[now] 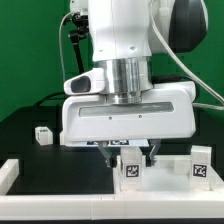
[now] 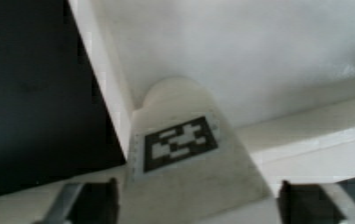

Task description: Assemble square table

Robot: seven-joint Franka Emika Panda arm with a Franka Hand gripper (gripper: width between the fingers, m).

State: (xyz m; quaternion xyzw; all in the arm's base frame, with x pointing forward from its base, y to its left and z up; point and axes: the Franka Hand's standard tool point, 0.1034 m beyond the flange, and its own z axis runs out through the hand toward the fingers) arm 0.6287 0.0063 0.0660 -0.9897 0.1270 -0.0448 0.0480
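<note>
Robot gripper [image 1: 131, 154] hangs over a black table [image 1: 20, 125] with its jaws released and spread. In the exterior view, 1 white tagged leg [image 1: 130, 172] of the square table sits between its 2 fingers, at 6 o'clock from the wrist. Narrow gaps show on both sides of the leg (clearest in the wrist view), so nothing is gripped. The leg's long axis appears to run along the gripper's reach, not across the jaws. A 2nd tagged leg [image 1: 200, 160] sits apart, at 3 o'clock from the first.

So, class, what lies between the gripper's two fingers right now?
A white tagged leg sits between the open fingers of the gripper, with a gap on each side. The wrist view shows this best.
</note>
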